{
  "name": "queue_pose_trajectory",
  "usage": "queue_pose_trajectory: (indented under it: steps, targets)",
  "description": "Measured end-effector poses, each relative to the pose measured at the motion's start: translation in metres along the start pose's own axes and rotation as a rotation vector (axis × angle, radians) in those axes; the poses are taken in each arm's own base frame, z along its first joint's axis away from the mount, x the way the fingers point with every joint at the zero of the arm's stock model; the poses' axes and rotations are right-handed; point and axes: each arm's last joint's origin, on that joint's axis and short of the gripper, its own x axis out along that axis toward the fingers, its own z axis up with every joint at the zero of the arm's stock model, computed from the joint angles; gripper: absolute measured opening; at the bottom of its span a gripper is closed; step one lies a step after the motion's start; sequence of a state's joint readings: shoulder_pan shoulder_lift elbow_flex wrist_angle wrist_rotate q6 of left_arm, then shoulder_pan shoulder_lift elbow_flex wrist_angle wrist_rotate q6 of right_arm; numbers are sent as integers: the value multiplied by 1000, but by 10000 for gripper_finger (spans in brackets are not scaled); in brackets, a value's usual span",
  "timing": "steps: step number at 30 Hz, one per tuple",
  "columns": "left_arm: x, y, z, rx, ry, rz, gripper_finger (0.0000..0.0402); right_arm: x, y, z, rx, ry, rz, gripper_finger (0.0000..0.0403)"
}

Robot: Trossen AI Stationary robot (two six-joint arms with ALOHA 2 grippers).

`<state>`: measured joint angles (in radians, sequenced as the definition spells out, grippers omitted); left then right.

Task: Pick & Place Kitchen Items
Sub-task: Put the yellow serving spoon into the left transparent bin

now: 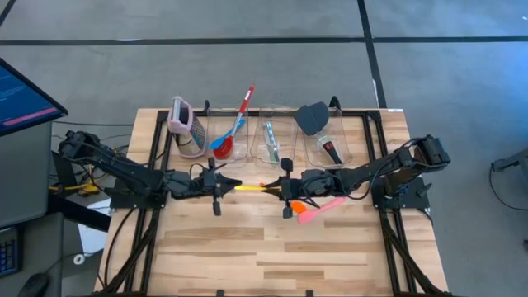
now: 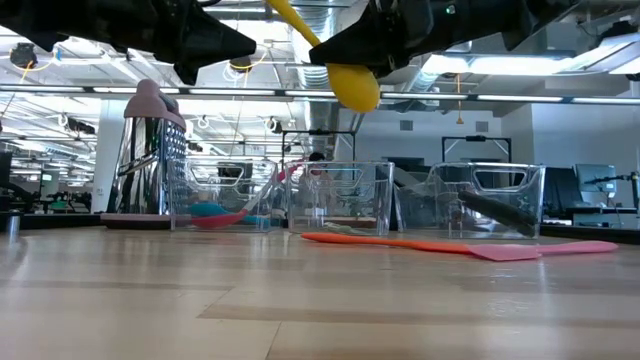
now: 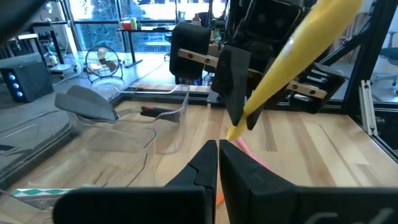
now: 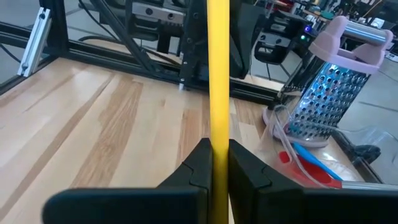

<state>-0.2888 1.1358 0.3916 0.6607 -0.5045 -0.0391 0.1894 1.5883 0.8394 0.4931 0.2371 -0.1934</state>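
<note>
Yellow spoon point(image 1: 249, 188) held above the bench point(image 1: 272, 247) (mid-air, between both arms), clamped by the right gripper point(image 1: 283, 189), left gripper point(image 1: 238, 185) closed and empty just beside it, orange spatula point(image 2: 400, 243) lying on the bench.

- The right gripper point(image 4: 217, 163) has its two dark fingers squeezed on a yellow spoon point(image 4: 217, 74) handle.
- The handle sticks straight out over the wooden desk point(image 4: 93, 124).
- A metal grater point(image 4: 326, 102) with a pink top stands upright by the desk edge.
- Blue spoon point(image 4: 314, 160) and red spoon point(image 4: 298, 171) lie beside it.
</note>
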Motion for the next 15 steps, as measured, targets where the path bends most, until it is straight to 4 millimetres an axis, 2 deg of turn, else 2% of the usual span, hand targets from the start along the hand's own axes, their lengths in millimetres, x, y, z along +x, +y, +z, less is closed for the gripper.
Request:
queue_pose_trajectory:
  steps: [15]
  targets:
    - [0, 0, 4, 6, -38, -25, 73, 0, -1, 0, 12, -3, -2, 18]
